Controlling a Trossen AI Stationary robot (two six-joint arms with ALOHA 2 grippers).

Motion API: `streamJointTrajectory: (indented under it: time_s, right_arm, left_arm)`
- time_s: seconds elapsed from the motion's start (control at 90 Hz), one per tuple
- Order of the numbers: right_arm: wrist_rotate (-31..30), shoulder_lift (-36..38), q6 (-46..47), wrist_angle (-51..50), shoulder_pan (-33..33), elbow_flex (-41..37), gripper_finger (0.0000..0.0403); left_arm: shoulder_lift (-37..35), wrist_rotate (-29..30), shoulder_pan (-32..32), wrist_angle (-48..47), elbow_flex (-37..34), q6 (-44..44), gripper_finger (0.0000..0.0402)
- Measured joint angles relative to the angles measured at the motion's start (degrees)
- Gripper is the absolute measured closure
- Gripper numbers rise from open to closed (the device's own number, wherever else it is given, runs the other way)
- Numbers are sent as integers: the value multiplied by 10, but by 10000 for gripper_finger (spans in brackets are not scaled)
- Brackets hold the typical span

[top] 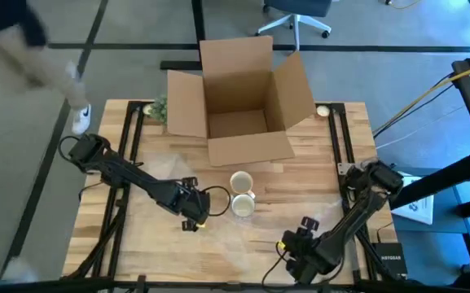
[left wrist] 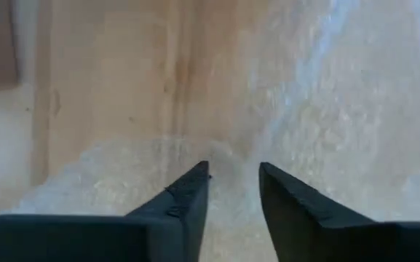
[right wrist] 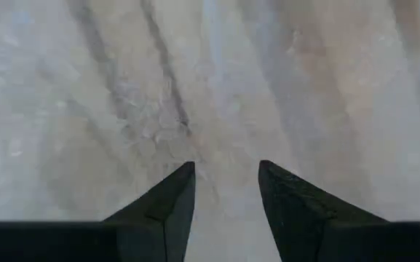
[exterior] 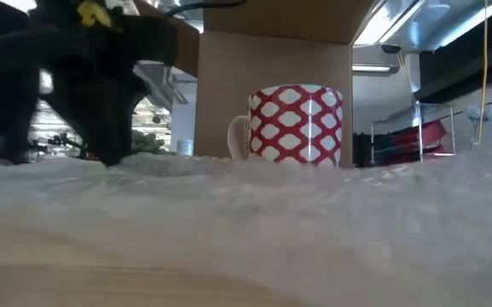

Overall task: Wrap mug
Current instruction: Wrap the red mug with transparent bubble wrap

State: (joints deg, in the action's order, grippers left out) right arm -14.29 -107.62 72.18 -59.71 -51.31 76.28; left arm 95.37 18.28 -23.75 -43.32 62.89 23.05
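A red-and-white patterned mug [exterior: 297, 124] stands upright on a translucent white wrapping sheet [top: 251, 236] spread over the wooden table's near half. From above its opening shows as the mug [top: 242, 181], with a second pale mug [top: 243, 204] just behind it. My left gripper [top: 191, 223] is open and points down at the sheet's left edge [left wrist: 122, 171], left of the mugs. My right gripper [top: 287, 244] is open low over the sheet [right wrist: 195, 87], near and right of the mugs. My left gripper [left wrist: 234, 175] has its fingertips down at the sheet's left edge, one on either side of a strip of it. I cannot tell whether they touch it. My right gripper [right wrist: 226, 171] hangs close over a wrinkle in the sheet. Touch cannot be told there either.
An open cardboard box [top: 239, 122] stands at the table's far middle, flaps spread. A small green thing [top: 158, 107] lies at its left and a small round thing [top: 322, 111] at its right. A blurred person [top: 51, 65] is beyond the far left corner.
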Motion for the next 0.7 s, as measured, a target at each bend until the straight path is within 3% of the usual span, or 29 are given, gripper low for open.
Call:
streamJointTrajectory:
  time_s: [0.078, 0.233, 0.3, 0.489, 0.7]
  right_arm:
    - [-29, 28, -16, -23, 0, 22, 263]
    - [-184, 70, -49, -22, 28, 44, 261]
    - [-217, 79, -49, -23, 59, 45, 255]
    - [-188, 82, -23, 0, 166, 45, 209]
    - [-124, 81, -100, 116, 244, 44, 143]
  left_arm:
    - [-15, 0, 0, -29, 24, -3, 266]
    - [-65, 2, -6, -58, 59, 24, 255]
    - [-96, 8, -17, -56, 61, 36, 254]
    - [-164, 90, -64, -63, 53, 61, 254]
    - [-194, 138, -110, -101, 15, 116, 254]
